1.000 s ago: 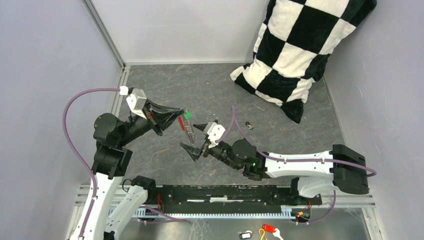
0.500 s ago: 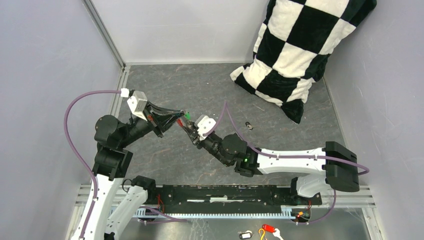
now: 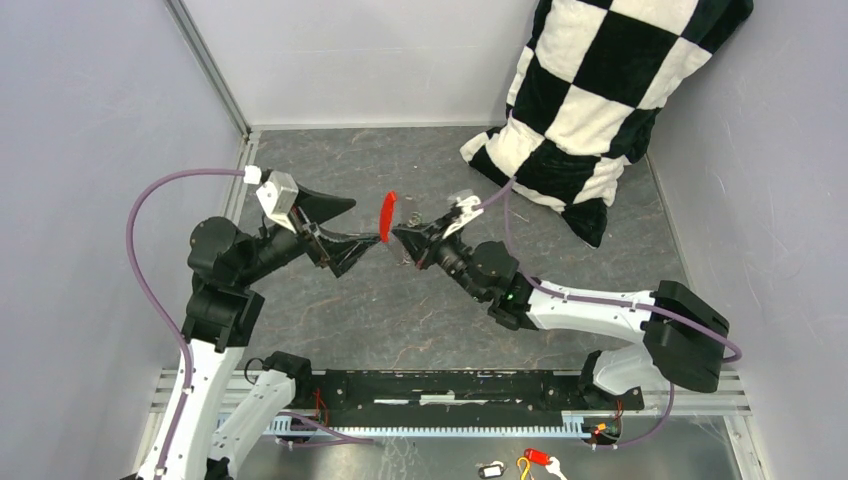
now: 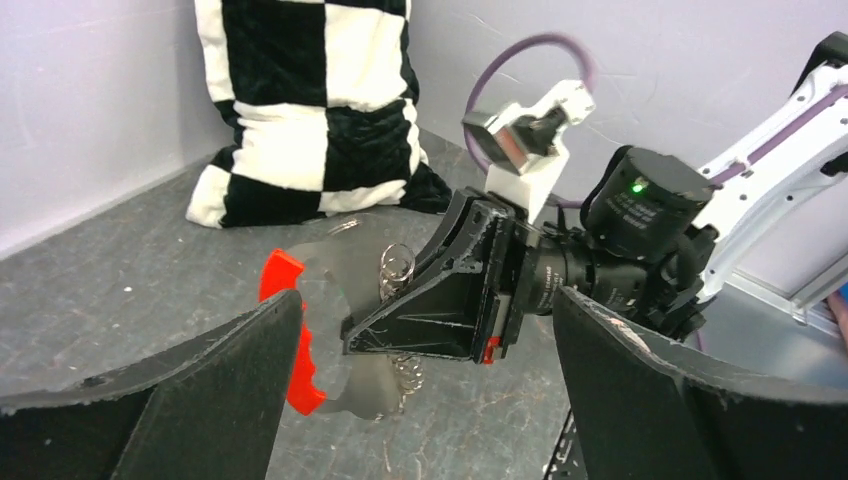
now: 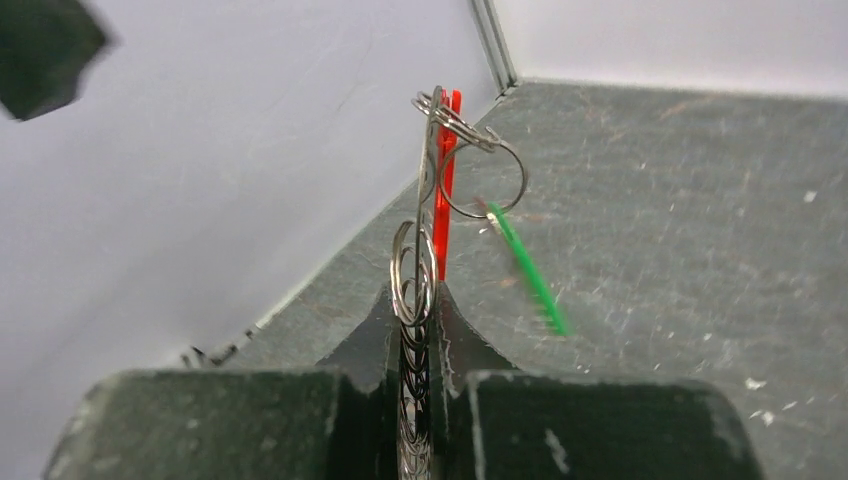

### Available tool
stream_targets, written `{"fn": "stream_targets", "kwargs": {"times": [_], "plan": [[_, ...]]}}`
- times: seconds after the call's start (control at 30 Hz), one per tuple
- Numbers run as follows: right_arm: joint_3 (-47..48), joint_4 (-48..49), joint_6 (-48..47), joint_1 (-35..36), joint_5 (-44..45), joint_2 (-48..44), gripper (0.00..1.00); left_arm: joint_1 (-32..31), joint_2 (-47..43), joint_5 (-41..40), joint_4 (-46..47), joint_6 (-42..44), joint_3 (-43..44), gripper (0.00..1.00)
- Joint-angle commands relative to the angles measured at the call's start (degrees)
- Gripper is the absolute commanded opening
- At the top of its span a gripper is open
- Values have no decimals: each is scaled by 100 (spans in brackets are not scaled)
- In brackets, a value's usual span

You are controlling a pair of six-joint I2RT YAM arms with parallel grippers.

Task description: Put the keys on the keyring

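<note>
Dark grey, mottled table top (image 3: 400, 170) and pale walls make the background, and the work happens above the surface, in the air. The jaws of the right gripper (image 5: 413, 300) are pressed together on the keyring (image 5: 412, 262), a thin flat plate with a red handle and small wire loops along its edge. They pinch it near the middle of its ringed edge, so it sticks out both above and below them. At the upper loops are the keyring's own long red plastic handle (image 5: 444, 205), seen edge-on, and the short bright green key (image 5: 528, 268), which is blurred and sticks out to one side. Only the green key seems to hang from a loop; the red handle is fixed to the plate. The small dark metal key I cannot find in any view. Opposite, the left gripper (image 3: 365, 224) has its jaws spread wide and holds nothing. In its wrist view the tip of the right gripper and the keyring's red handle lie between its two fingers, and the handle is just beside one of them; I cannot tell if it touches. I judge the chain to be very light, limp and slippery, bending at every loop, so a firm pinch on one single ring is needed. The keys look stiff and flat and are better taken by their flat faces, away from the hole. Farther out, a soft black-and-white checked pillow (image 3: 600, 90) leans in the far right corner.
</note>
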Motion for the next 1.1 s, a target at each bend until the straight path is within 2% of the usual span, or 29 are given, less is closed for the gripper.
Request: {"fn": "stream_targets", "kwargs": {"times": [0.0, 0.07, 0.17, 0.3, 0.43, 0.57, 0.7, 0.8, 0.87, 0.93, 1.07], "plan": [[-654, 1403, 2821, -563, -877, -259, 1, -13, 319, 118, -457, 794, 734, 100], [-1028, 2109, 3918, -803, -967, -268, 1, -13, 389, 465, -883, 1395, 898, 100], [-1496, 3264, 4829, -987, -884, -245, 1, -13, 383, 1035, -1619, 2039, 955, 100], [-1688, 4588, 5522, -1066, -681, -38, 1, -13, 85, 1922, -1854, 1987, 368, 96], [-1432, 4802, 5704, -1065, -788, 75, 1, -13, -145, 2339, -2326, 2684, -75, 85], [-1157, 4627, 5663, -1071, -948, 42, 1, -13, -305, 2396, -2367, 3391, -504, 84], [-981, 4348, 5497, -1040, -1056, -35, 1, -13, -655, 2003, -1345, 3545, -904, 84], [-925, 4201, 5393, -1005, -1077, -47, 1, -13, -922, 1742, -166, 3109, -1280, 87], [-887, 4129, 5360, -976, -1083, -22, 1, -13, -965, 1676, 451, 2808, -1438, 85], [-845, 4115, 5363, -945, -1077, 24, 1, -13, -926, 1606, 784, 2721, -1543, 83], [-723, 4169, 5416, -892, -1138, 156, 0, -13, -856, 1633, 908, 3184, -1659, 85]]}}
